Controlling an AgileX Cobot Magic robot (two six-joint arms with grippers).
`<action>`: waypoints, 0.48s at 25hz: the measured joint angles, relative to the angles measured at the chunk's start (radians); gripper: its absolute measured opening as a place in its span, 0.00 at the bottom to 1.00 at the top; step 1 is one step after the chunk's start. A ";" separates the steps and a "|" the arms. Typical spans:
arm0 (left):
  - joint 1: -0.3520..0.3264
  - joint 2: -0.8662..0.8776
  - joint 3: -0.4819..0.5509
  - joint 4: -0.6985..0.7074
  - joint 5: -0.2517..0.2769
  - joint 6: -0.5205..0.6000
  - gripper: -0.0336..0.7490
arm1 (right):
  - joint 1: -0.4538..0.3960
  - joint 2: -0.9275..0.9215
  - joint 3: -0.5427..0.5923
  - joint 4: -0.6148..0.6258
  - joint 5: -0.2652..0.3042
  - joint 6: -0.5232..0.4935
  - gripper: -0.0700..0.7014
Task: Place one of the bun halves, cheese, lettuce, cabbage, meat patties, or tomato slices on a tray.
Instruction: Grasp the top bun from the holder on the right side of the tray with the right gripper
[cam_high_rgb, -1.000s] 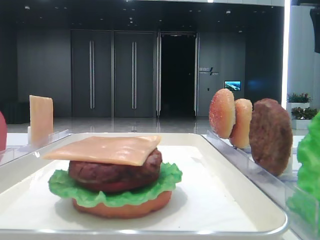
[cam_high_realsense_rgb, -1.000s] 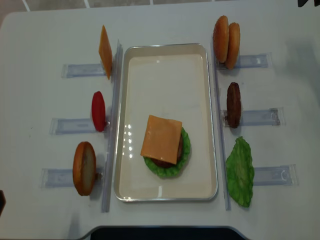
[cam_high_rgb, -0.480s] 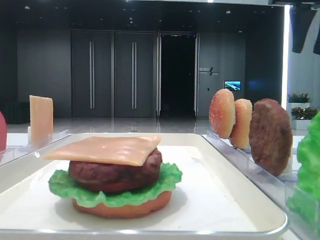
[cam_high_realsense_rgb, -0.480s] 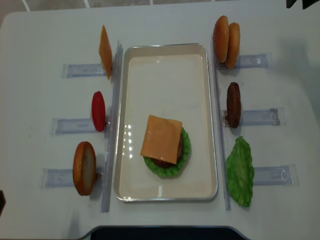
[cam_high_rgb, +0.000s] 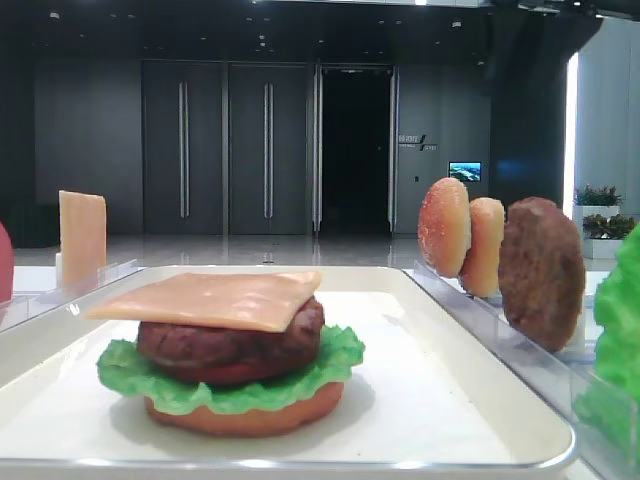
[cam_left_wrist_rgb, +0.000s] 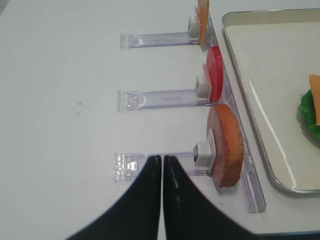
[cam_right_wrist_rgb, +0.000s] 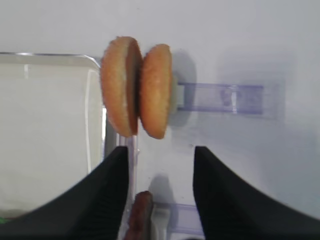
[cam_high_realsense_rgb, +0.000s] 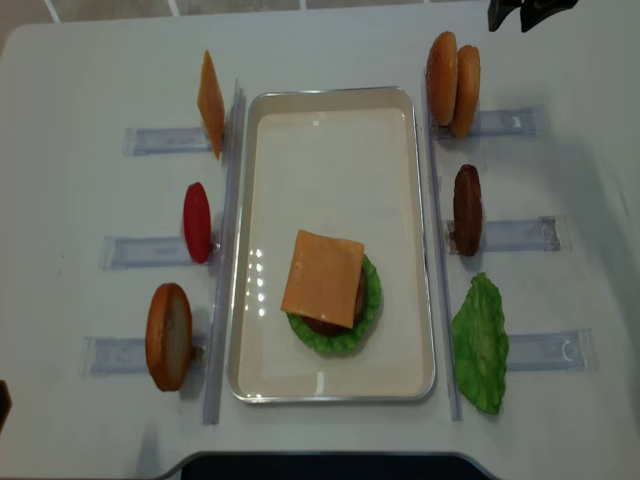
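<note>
Tray (cam_high_realsense_rgb: 250, 300) is seen mid-table, with a partial burger at its 6 o'clock end: cheese (cam_high_realsense_rgb: 322, 278) over a meat patty (cam_high_rgb: 230, 345), lettuce (cam_high_realsense_rgb: 372, 290) and a flat bun bottom (cam_high_rgb: 245, 415). Patty is almost fully hidden under the cheese in the overhead view. Bun halves (cam_high_realsense_rgb: 441, 78) are stood on edge in a clear rack (cam_high_realsense_rgb: 505, 122) at the tray's 1 o'clock corner, pressed against each other. Right gripper (cam_right_wrist_rgb: 160, 187) is seen parted, nothing held, the buns at its 12 o'clock; in the overhead view only a dark tip is caught at the top edge. Left gripper (cam_left_wrist_rgb: 162, 165) is closed with fingers touching, empty, beside another bun half (cam_left_wrist_rgb: 227, 145) at the 8 o'clock rack.
</note>
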 joint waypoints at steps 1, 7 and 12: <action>0.000 0.000 0.000 0.000 0.000 0.000 0.04 | 0.010 0.000 0.000 0.000 -0.021 0.011 0.53; 0.000 0.000 0.000 0.000 0.000 0.000 0.04 | 0.035 0.027 -0.001 0.024 -0.105 0.041 0.56; 0.000 0.000 0.000 0.000 0.000 0.000 0.04 | 0.040 0.076 -0.001 0.043 -0.144 0.041 0.56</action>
